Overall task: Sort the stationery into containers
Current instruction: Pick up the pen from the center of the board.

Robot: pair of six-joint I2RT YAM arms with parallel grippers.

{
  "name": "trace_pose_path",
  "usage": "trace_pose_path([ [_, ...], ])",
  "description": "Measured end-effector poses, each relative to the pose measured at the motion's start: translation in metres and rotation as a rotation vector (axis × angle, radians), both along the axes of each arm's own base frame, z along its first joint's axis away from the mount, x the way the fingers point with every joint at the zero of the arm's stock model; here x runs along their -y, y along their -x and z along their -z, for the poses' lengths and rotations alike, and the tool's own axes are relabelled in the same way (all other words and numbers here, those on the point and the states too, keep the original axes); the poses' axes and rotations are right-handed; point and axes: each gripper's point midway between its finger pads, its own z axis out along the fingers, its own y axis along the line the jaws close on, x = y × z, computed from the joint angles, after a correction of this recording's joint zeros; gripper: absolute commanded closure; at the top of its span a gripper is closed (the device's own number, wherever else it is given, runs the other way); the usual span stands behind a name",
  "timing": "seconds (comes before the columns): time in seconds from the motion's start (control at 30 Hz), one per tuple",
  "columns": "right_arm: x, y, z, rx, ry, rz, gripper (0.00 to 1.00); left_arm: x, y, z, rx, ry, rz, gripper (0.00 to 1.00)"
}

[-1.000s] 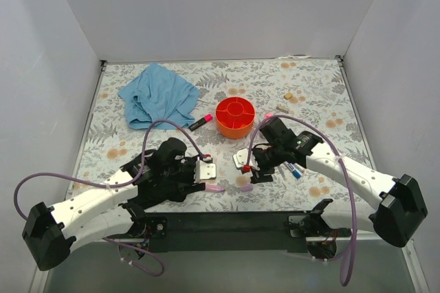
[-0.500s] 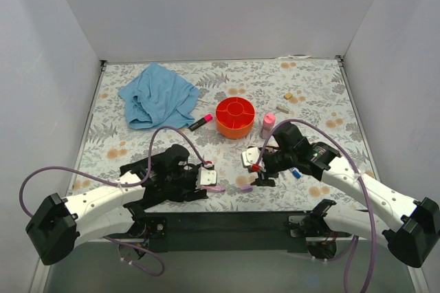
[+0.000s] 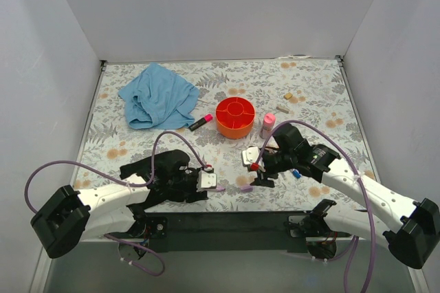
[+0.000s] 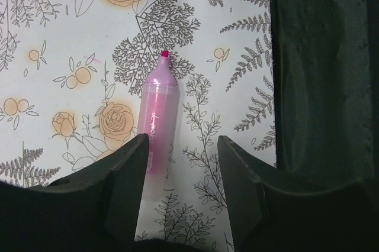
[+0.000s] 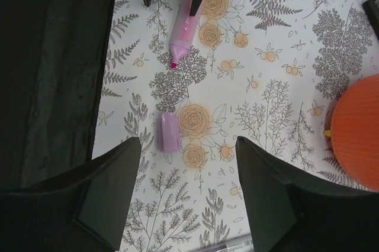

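The round orange bowl (image 3: 235, 117) stands mid-table; its edge shows in the right wrist view (image 5: 355, 131). A small pink bottle (image 3: 267, 124) stands right of it. A pink highlighter with a black end (image 3: 201, 122) lies left of it. My left gripper (image 3: 208, 183) is open and low over an uncapped pink highlighter stick (image 4: 157, 122), which lies between the jaws beside the left finger (image 4: 127, 169). My right gripper (image 3: 256, 172) is open above a lilac cap (image 5: 169, 132), which also shows in the top view (image 3: 245, 188). The pink stick shows ahead of it (image 5: 182, 33). A blue-capped marker (image 3: 295, 172) lies by the right arm.
A crumpled blue cloth (image 3: 158, 95) lies at the back left. A small tan piece (image 3: 289, 95) and a short stick (image 3: 282, 109) lie back right. A thin clear pen (image 5: 231, 245) lies under the right gripper. The dark front table edge (image 4: 325, 68) runs close to both grippers.
My right arm has tilted a little to the right, uncovering the pink bottle. My left gripper has moved down over the pink stick. Both grippers stay open.
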Motion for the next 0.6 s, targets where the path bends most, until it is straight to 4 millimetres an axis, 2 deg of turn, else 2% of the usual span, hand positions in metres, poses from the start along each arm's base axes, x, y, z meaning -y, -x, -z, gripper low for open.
trace_pose_path([
  [0.33,-0.001,-0.002,0.006,-0.005,0.009,0.006,0.26,-0.003,-0.013,-0.001,0.021,0.01,-0.034,0.5],
  [0.5,-0.002,-0.003,0.009,-0.011,0.015,0.007,0.26,-0.008,-0.015,0.014,-0.004,-0.05,-0.016,0.51],
  [0.6,-0.002,-0.004,0.01,-0.012,0.017,0.006,0.26,-0.005,-0.018,0.014,-0.005,-0.054,0.008,0.53],
])
